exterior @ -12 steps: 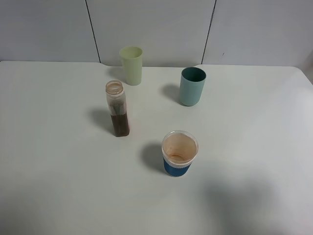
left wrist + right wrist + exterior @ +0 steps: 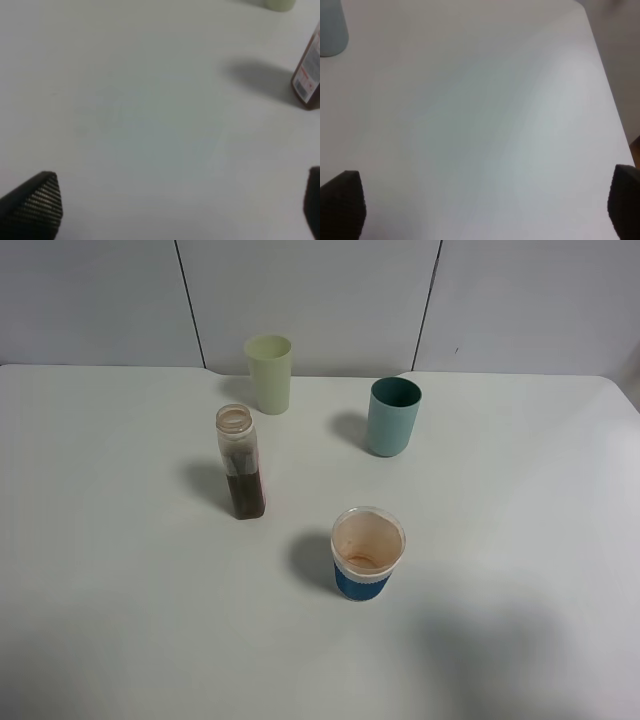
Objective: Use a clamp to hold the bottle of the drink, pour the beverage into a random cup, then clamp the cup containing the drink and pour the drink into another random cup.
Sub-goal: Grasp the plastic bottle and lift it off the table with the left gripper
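Nothing has moved since prior frame; left gripper and right gripper — jaws apart, holding nothing; bottle upright at 10 o'clock from blue-banded cup, teal tumbler at 12

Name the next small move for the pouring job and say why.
Probably ease the left hand toward the bottle, its jaws open around the body. The bottle stands upright, untouched, beverage inside; the blue-banded cup shows only brown stains, so pouring seems not yet begun.
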### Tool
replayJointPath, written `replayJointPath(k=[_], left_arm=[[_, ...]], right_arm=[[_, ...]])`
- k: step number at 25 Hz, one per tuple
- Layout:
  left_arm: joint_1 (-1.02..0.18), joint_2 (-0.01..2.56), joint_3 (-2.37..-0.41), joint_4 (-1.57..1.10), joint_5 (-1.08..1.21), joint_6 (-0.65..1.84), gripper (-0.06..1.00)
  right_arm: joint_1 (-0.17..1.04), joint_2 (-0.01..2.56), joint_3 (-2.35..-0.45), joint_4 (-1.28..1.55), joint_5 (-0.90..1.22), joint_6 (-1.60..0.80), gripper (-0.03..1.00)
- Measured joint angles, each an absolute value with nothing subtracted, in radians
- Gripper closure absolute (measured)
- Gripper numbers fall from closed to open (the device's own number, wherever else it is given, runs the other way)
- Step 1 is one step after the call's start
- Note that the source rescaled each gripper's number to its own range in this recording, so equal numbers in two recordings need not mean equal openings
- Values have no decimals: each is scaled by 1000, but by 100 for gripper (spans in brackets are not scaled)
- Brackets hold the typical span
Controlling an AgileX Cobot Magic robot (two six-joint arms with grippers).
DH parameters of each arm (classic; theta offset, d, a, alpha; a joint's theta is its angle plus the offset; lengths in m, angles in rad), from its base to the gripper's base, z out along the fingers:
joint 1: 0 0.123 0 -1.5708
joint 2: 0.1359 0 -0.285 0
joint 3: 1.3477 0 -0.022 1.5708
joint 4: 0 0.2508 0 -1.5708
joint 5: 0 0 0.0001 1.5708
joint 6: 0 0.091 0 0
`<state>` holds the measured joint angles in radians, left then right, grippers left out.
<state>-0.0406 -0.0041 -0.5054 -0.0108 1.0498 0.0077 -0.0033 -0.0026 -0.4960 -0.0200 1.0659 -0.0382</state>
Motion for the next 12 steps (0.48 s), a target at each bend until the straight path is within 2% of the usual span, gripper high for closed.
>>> replayJointPath(k=[6,12], left_arm=[[-41,11,-517,-33,1020,8,2],[-41,161,-523,-89,944,8,2]], right_arm=[[-3,-3,-496,-20,1066,-38,7],[-3,-3,-496,-20,1066,-38,7]])
